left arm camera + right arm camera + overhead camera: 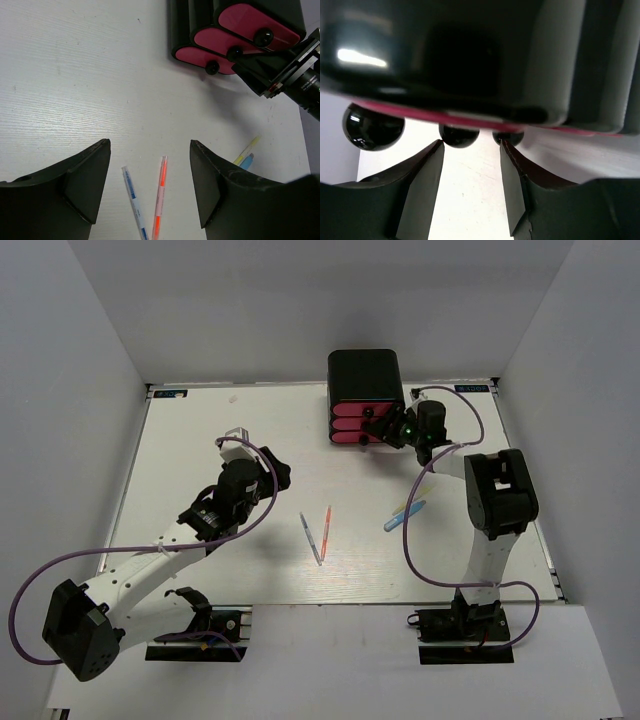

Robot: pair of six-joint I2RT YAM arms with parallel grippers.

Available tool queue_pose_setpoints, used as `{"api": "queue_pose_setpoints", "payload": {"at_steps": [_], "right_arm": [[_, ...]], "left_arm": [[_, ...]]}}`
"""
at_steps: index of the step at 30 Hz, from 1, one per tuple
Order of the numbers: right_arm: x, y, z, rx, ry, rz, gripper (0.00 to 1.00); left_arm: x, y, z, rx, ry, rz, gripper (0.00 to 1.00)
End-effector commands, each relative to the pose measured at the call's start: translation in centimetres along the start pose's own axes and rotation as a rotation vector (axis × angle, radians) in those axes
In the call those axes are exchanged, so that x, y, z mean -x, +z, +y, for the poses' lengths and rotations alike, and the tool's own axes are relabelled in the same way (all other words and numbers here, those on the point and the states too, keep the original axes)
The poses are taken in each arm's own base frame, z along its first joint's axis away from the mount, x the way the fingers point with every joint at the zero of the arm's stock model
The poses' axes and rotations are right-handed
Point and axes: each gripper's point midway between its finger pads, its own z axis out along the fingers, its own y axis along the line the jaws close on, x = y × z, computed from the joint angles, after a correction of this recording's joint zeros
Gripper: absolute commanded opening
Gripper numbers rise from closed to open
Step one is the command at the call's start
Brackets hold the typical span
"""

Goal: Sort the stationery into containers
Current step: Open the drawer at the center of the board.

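Overhead camera looks down on the whole surface (200,440) from high above its near edge. Left wrist view faces across toward the pink drawers (220,40), while the right wrist view sits tight beside those same drawers' knobs (459,137).

L arm (150,570) ran from its base at the near-left corner diagonally fwd and inward, elbow low, wrist raised. L hand (149,142) pointed fwd-right and tilted down, jaws wide apart, nothing btwn the fingers (85,185). R arm (495,500) rose from its base on the near-right side, then bent at the elbow, w/ the forearm reaching fwd and left. R hand (471,142) pointed left, approx level, jaws partly apart, nothing gripped btwn its fingers (420,190). Both hands were well apart from each other.
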Motion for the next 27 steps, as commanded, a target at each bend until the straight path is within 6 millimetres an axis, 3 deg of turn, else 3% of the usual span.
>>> {"api": "queue_pose_setpoints", "payload": {"at_steps": [1, 11, 18, 23, 27], "right_arm": [[2.8, 0.9, 1.9, 0.061, -0.033, -0.082, 0.55], [3.3, 1.9, 2.3, 0.075, -0.011, -0.097, 0.55], [2.8, 2.0, 2.0, 0.081, 0.003, -0.091, 0.28], [1.7, 0.8, 1.9, 0.086, 0.014, -0.070, 0.23], [-0.1, -1.2, 2.1, 0.092, 0.024, -0.045, 0.23]], "left_arm": [[0.1, -0.2, 0.1, 0.000, -0.011, -0.008, 0.74], [-0.5, -0.1, 0.2, 0.005, -0.012, 0.010, 0.74], [-1.7, 0.1, -0.2, -0.009, -0.048, 0.063, 0.69], [-4.2, 0.9, 0.0, 0.022, -0.092, 0.161, 0.66], [-6.1, 1.7, -0.1, 0.059, -0.104, 0.255, 0.66]]}}
